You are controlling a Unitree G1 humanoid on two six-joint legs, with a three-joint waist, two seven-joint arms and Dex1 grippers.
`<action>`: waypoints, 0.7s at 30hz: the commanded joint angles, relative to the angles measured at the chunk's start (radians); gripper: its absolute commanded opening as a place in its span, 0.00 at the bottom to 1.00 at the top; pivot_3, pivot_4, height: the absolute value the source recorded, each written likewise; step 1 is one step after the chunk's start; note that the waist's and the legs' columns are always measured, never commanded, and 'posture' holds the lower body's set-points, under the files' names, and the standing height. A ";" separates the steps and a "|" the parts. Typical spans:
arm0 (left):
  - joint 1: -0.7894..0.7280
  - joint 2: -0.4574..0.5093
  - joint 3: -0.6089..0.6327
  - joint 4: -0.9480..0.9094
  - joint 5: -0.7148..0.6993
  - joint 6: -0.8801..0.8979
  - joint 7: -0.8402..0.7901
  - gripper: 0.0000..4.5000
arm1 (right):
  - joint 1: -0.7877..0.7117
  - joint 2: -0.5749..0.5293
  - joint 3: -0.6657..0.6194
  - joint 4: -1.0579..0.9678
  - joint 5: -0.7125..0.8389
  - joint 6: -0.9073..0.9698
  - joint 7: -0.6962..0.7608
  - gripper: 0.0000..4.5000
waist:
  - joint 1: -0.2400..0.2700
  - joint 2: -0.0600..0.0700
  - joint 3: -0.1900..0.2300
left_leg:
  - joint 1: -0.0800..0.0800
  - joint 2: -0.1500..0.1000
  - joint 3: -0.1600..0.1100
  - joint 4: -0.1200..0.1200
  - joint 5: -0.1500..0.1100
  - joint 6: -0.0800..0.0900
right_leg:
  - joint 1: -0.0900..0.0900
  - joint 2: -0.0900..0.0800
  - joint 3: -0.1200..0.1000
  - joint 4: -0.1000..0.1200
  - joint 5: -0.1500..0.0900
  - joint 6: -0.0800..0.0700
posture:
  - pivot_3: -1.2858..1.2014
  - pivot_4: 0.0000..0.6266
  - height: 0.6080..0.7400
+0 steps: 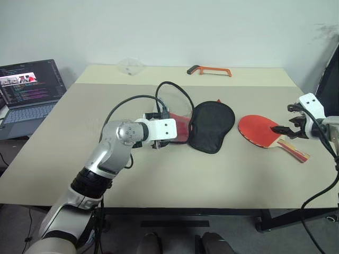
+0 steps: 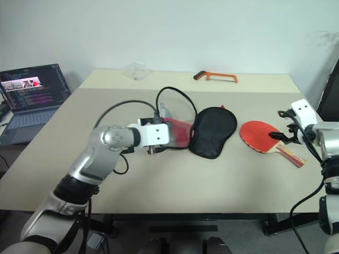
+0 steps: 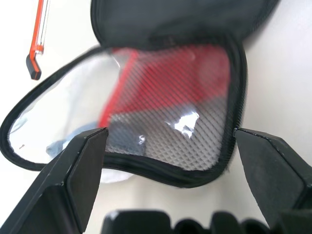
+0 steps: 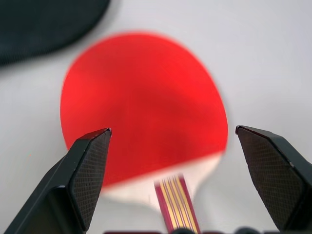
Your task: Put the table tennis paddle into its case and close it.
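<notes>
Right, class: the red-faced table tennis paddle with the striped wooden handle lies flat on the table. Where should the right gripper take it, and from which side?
Probably by the striped wooden handle of the red-faced table tennis paddle, coming from above at the handle end. The blade lies flat on the beige table, offering little to pinch, while the narrow handle sticks out toward the open right gripper and fits between its fingers.

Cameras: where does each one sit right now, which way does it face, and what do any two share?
Left eye and right eye views: on the head, looking forward and down over the table; both arms show, the left hand at the case, the right hand near the paddle.
Left wrist view: on the left wrist, looking along its open fingers at the case's mesh flap.
Right wrist view: on the right wrist, looking past its open fingers at the paddle's red face.
Shared: both wrist views show the case's black side.
</notes>
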 commanded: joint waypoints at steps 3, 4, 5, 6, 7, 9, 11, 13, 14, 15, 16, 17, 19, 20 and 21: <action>0.016 0.071 0.087 -0.058 -0.098 0.022 -0.043 1.00 | -0.009 -0.039 0.025 0.070 -0.034 -0.044 0.091 1.00 | -0.007 0.000 0.000 | 0.001 0.000 0.001 0.000 0.000 0.000 | 0.000 0.000 0.001 0.000 0.000 0.000 | 0.52 0.24 1.00; 0.021 0.082 0.095 -0.057 -0.108 0.024 -0.042 1.00 | -0.007 -0.038 0.030 0.081 -0.041 -0.049 0.103 1.00 | -0.008 0.000 0.000 | 0.001 0.000 0.001 0.000 0.000 0.000 | 0.000 0.000 0.001 0.000 0.000 0.000 | 0.52 0.24 1.00; 0.025 0.092 0.099 -0.055 -0.115 0.023 -0.041 1.00 | -0.006 -0.036 0.034 0.090 -0.045 -0.052 0.110 1.00 | -0.008 0.000 0.000 | 0.001 0.000 0.001 0.000 0.000 0.000 | 0.000 0.000 0.001 0.000 0.000 0.000 | 0.52 0.24 1.00; 0.029 0.100 0.102 -0.054 -0.119 0.024 -0.038 1.00 | -0.008 -0.032 0.035 0.098 -0.046 -0.050 0.118 1.00 | -0.009 0.000 0.000 | 0.001 0.000 0.001 0.000 0.000 0.000 | 0.000 0.000 0.001 0.000 0.000 0.000 | 0.52 0.24 1.00; 0.032 0.106 0.103 -0.055 -0.124 0.026 -0.035 1.00 | -0.008 -0.028 0.039 0.100 -0.046 -0.050 0.129 1.00 | -0.009 0.000 0.000 | 0.001 0.000 0.001 0.000 0.000 0.000 | 0.000 0.000 0.001 0.000 0.000 0.000 | 0.52 0.24 1.00; 0.037 0.109 0.114 -0.057 -0.140 0.040 -0.026 1.00 | -0.009 -0.018 0.049 0.106 -0.049 -0.049 0.149 1.00 | -0.008 0.000 0.000 | 0.001 0.000 0.000 0.000 0.000 0.000 | 0.000 0.000 0.001 0.000 0.000 0.000 | 0.52 0.24 1.00; 0.044 0.116 0.119 -0.055 -0.145 0.043 -0.019 1.00 | -0.017 -0.004 0.060 0.118 -0.054 -0.049 0.163 1.00 | -0.009 0.000 0.000 | 0.001 0.000 0.000 0.000 0.000 0.000 | 0.001 0.000 0.001 0.000 0.000 0.000 | 0.52 0.24 1.00; 0.049 0.123 0.115 -0.058 -0.148 0.044 -0.013 1.00 | -0.027 0.008 0.071 0.137 -0.063 -0.045 0.174 1.00 | -0.009 0.000 0.000 | 0.001 0.000 0.000 0.000 0.000 0.000 | 0.001 0.000 0.001 0.000 0.000 0.000 | 0.52 0.24 1.00; 0.052 0.126 0.114 -0.061 -0.151 0.046 -0.010 1.00 | -0.032 0.014 0.075 0.147 -0.069 -0.041 0.175 1.00 | -0.009 0.000 0.000 | 0.001 0.000 0.000 0.000 0.000 0.000 | 0.000 0.000 0.001 0.000 0.000 0.000 | 0.52 0.24 1.00; 0.054 0.127 0.114 -0.067 -0.155 0.052 -0.008 1.00 | -0.044 0.022 0.075 0.171 -0.077 -0.038 0.167 1.00 | -0.009 0.000 0.000 | 0.001 0.000 0.000 0.000 0.000 0.000 | 0.000 0.000 0.001 0.000 0.000 0.000 | 0.52 0.24 1.00; 0.056 0.128 0.114 -0.071 -0.158 0.055 -0.007 1.00 | -0.054 0.029 0.075 0.194 -0.083 -0.042 0.160 1.00 | -0.009 0.000 0.000 | 0.001 0.000 0.000 0.000 0.000 0.000 | 0.000 0.000 0.001 0.000 0.000 0.000 | 0.52 0.24 1.00; 0.057 0.129 0.113 -0.073 -0.161 0.057 -0.005 1.00 | -0.062 0.033 0.075 0.211 -0.088 -0.047 0.156 1.00 | -0.009 0.000 0.000 | 0.001 0.000 0.000 0.000 0.000 0.000 | 0.000 0.000 0.001 0.000 0.000 0.000 | 0.52 0.24 1.00; 0.059 0.134 0.111 -0.075 -0.164 0.058 -0.001 1.00 | -0.074 0.039 0.077 0.241 -0.098 -0.064 0.151 1.00 | -0.009 0.000 0.000 | 0.001 0.000 0.000 0.001 0.000 0.000 | 0.001 0.000 0.000 0.000 0.000 0.000 | 0.52 0.24 1.00; 0.061 0.134 0.109 -0.078 -0.165 0.060 0.001 1.00 | -0.082 0.044 0.079 0.269 -0.108 -0.079 0.137 1.00 | -0.009 0.000 0.000 | 0.001 0.000 0.000 0.001 0.000 0.000 | 0.001 0.000 0.000 0.000 0.000 0.000 | 0.52 0.24 1.00; 0.062 0.132 0.105 -0.084 -0.165 0.065 0.003 1.00 | -0.096 0.053 0.077 0.298 -0.115 -0.093 0.126 1.00 | -0.009 0.000 0.000 | 0.001 0.000 0.000 0.001 0.000 0.000 | 0.001 0.000 0.000 0.000 0.000 0.000 | 0.52 0.24 1.00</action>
